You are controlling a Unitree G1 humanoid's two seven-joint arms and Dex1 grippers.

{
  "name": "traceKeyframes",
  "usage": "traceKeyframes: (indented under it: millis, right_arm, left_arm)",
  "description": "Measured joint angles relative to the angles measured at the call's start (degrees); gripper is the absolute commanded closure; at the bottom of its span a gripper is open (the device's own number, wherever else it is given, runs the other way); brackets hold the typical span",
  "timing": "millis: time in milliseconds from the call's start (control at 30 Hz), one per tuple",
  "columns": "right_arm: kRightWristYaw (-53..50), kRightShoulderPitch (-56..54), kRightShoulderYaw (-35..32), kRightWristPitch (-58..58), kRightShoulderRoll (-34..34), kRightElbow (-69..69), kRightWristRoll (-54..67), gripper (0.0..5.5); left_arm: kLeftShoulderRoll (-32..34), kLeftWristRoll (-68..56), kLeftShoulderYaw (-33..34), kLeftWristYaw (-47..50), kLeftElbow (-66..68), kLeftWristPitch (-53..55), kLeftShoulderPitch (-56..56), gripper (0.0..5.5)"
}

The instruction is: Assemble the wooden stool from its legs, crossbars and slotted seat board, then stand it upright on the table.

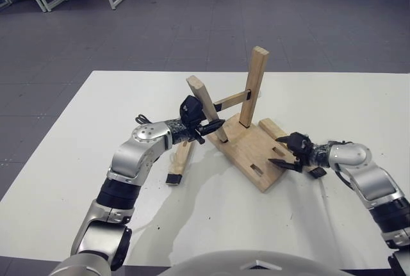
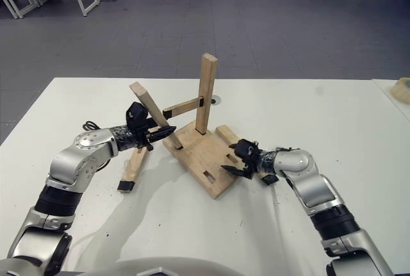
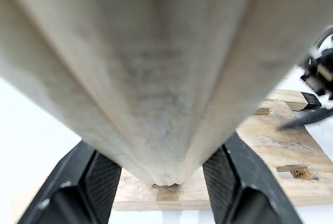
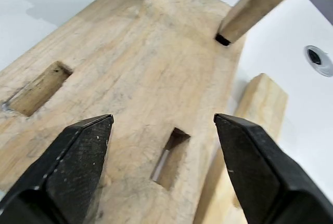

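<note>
The seat board [image 1: 246, 151] lies on the white bench [image 1: 77, 180] with its slots facing up, so legs can be pushed down into them. The upright leg [image 1: 255, 84] stands in a far slot. The leaning leg [image 1: 202, 97] stands at the board's left edge and tips away to the left. A short crossbar [image 1: 230, 102] runs between the two, but its near end is not yet fitted into the leaning leg.

The left claw [image 1: 208, 125] is clamped on the leaning leg, partway up near the crossbar. In the left wrist view its dark fingers [image 3: 96, 180] press on both sides of the wood. I think it holds there because the leg could fall over if let go. This grip also makes it easy to steer the leg's end into the slot just under it.

The right claw [image 1: 286, 154] is moving at the board's near right corner. Its fingers are wide apart with nothing held. In the right wrist view an empty slot [image 4: 169, 156] lies between them. I think it is on its way to help join the crossbar to the leaning leg.

A loose leg [image 1: 180, 161] lies on the bench by the left arm. Another wooden piece [image 1: 274, 130] lies along the board's right side, and I cannot tell if the board rests on it. Both are close, so they are easy to pick up. With two slots open, I think the stool is about half built
</note>
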Motion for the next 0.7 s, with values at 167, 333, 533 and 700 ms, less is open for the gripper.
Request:
traceKeyframes:
  millis: [167,333,533,700]
  right_arm:
    - [-6.44,-13.14,-5.06,5.40,8.70,-6.75,6.24,2.90]
    - [-13.64,-26.49,-3.87,3.16,18.83,-2.08,3.39,3.95]
    - [-13.34,-30.22,13.48,-11.17,24.40,20.71,-14.09,5.32]
    - [-4.61,-33.16,9.25,-11.16,27.44,31.36,-7.42,5.40]
  left_arm:
    - [-0.49,-0.20,-0.68,0.94,1.46,1.92,-1.42,3.46]
    - [-0.72,-1.47,0.35,0.85,1.90,2.77,-1.54,3.46]
    - [-1.03,-1.92,0.73,0.93,2.33,3.46,-1.76,3.46]
    - [-1.37,-1.92,0.66,1.99,1.77,3.89,-1.44,3.46]
